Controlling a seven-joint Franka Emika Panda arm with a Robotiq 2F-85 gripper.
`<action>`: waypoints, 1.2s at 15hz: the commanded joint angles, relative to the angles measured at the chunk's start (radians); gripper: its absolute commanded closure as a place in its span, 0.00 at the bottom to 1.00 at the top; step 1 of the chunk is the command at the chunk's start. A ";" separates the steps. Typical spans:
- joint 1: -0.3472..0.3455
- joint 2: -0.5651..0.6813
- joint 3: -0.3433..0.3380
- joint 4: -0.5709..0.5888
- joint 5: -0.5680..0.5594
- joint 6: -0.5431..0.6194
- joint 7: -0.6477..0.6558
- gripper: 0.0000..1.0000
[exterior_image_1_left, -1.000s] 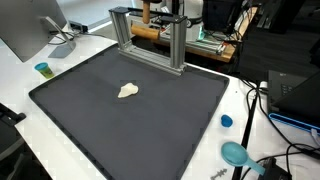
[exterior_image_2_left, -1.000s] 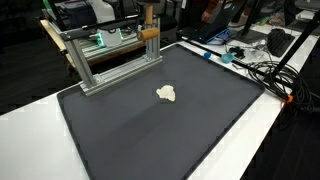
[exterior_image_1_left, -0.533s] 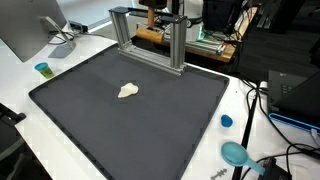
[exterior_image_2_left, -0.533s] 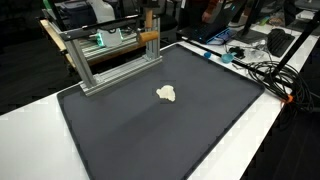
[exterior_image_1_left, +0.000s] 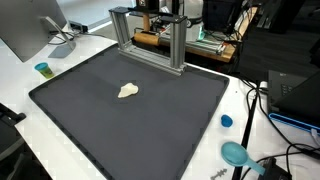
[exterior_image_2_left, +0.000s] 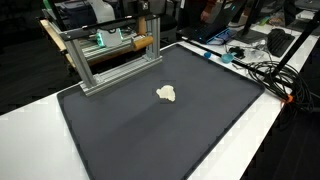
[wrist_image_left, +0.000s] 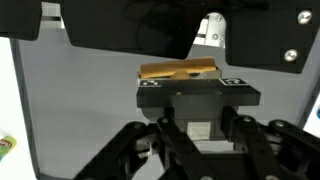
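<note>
The gripper (wrist_image_left: 198, 98) is hanging at the back of the white desk (exterior_image_1_left: 20, 78), behind the silver aluminium frame (exterior_image_1_left: 178, 48). In the wrist view a light brown wooden bar (wrist_image_left: 180, 70) is sitting level just past its fingertips. The fingers are clamping it. In both exterior views that wooden bar (exterior_image_1_left: 150, 38) (exterior_image_2_left: 140, 42) is held level in the air behind the frame, at the far edge of the dark grey mat (exterior_image_1_left: 130, 135). A cream crumpled lump (exterior_image_1_left: 127, 91) (exterior_image_2_left: 166, 93) is resting mid-mat, well apart from the gripper. A small blue cup (exterior_image_1_left: 43, 69) is standing beside the mat.
</note>
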 joint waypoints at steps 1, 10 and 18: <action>0.000 -0.091 -0.004 -0.048 0.003 0.012 -0.008 0.79; 0.022 -0.178 0.013 -0.116 0.018 -0.024 0.005 0.79; 0.027 -0.204 0.006 -0.165 0.029 -0.067 0.000 0.79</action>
